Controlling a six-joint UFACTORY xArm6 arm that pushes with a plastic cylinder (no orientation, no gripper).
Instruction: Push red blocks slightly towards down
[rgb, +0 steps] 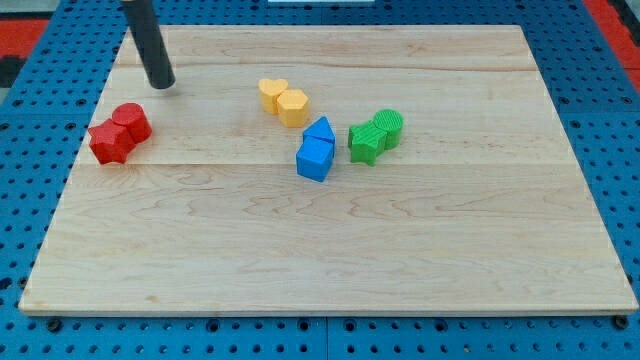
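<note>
Two red blocks touch each other at the board's left side: a red cylinder (131, 122) and a red star-shaped block (107, 142) just below and left of it. My tip (161, 84) stands on the board above and slightly right of the red cylinder, a short gap away, not touching it. The dark rod rises from the tip to the view's top edge.
A yellow heart (272, 93) and yellow hexagon (293, 107) sit near the middle top. A blue triangle (320, 131) and blue cube (314, 158) lie at centre. A green star (366, 143) and green cylinder (388, 126) lie to their right. The wooden board (330, 270) lies on blue pegboard.
</note>
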